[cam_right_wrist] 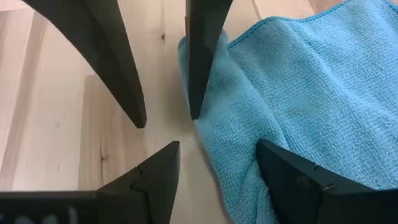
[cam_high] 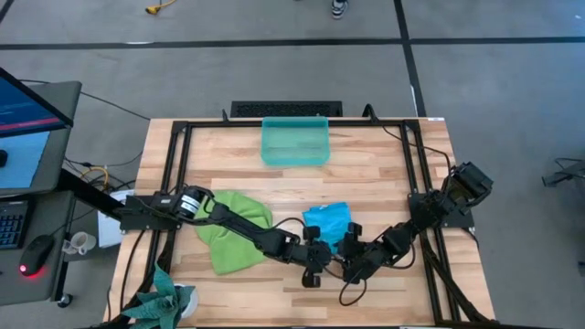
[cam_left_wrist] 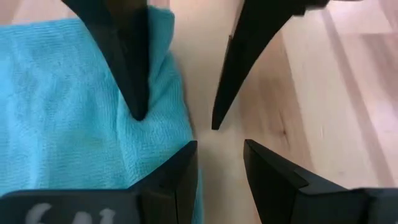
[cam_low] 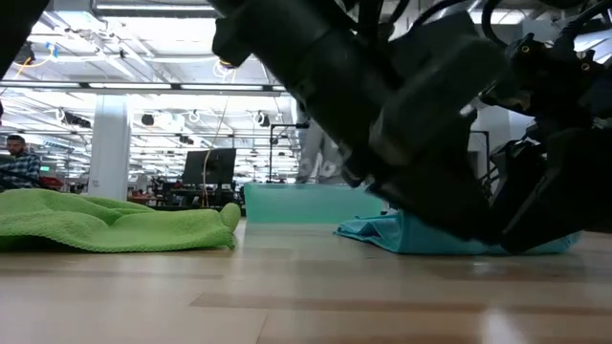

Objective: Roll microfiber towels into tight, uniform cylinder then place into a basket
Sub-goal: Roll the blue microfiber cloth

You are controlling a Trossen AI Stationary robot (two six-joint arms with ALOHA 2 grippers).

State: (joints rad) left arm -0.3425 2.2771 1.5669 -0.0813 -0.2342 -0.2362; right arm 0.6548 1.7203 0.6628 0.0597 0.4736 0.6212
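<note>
Seen from above, the left gripper (cam_high: pixel 315 260) and right gripper (cam_high: pixel 350 259) meet tip to tip at the near edge of the crumpled blue towel (cam_high: pixel 326 221). Only the wrist views show the jaws: both stand apart, holding nothing, with one finger (cam_right_wrist: pixel 202 56) pressing the towel's edge. The green towel (cam_high: pixel 233 228) lies leftward; the basket (cam_high: pixel 294 142) sits at the table's (cam_high: pixel 384 164) far edge.

Nubby cloth towel (cam_right_wrist: pixel 311 81) — smooth wood table (cam_right_wrist: pixel 56 124)
</note>
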